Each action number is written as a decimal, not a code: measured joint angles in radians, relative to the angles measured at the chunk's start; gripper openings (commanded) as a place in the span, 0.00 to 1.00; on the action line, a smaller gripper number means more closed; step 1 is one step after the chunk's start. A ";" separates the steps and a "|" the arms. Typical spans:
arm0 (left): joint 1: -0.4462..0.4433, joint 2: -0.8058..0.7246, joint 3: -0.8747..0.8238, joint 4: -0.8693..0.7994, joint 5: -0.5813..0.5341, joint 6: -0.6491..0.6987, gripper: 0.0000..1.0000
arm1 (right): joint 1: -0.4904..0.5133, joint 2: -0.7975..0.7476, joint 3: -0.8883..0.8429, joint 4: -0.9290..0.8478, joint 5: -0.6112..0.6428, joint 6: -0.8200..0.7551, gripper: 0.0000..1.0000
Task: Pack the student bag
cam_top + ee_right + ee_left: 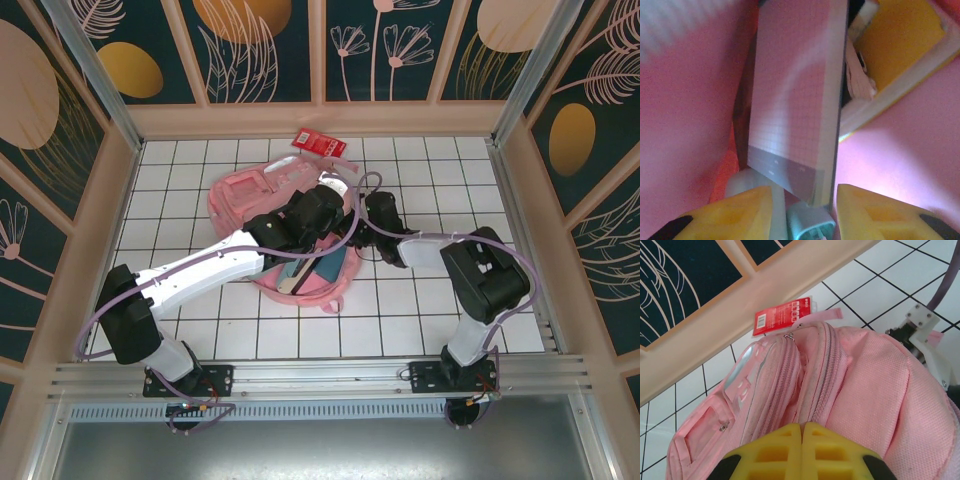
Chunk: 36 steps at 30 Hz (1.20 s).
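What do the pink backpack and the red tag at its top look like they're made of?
Student bag: woven synthetic fabric, matte, going by its fine grid texture and soft folds. Red tag: probably smooth printed card or plastic; flat, stiff-looking, with white print.

My left arm [205,268] and right arm [432,248] cross the student bag [240,195], hiding its mouth. Red tag [782,316] at the bag's far end: print too small to read. Inside the bag, grid pad [795,90] cut off at top.
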 measured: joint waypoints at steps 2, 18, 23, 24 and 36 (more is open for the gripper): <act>0.000 0.000 0.000 0.000 0.000 0.000 0.00 | 0.009 -0.006 -0.015 -0.001 0.001 0.001 0.28; 0.000 -0.005 -0.008 0.000 0.019 0.000 0.00 | 0.021 0.043 0.102 -0.068 0.052 -0.045 0.06; 0.000 -0.005 -0.011 0.000 0.026 -0.001 0.00 | -0.002 0.115 0.186 -0.087 0.045 -0.061 0.08; 0.000 -0.005 -0.011 0.000 0.026 -0.001 0.00 | -0.009 0.124 0.188 -0.088 0.044 -0.062 0.09; 0.003 -0.007 -0.017 0.008 -0.008 -0.016 0.00 | -0.025 -0.087 0.043 -0.167 0.057 -0.161 0.22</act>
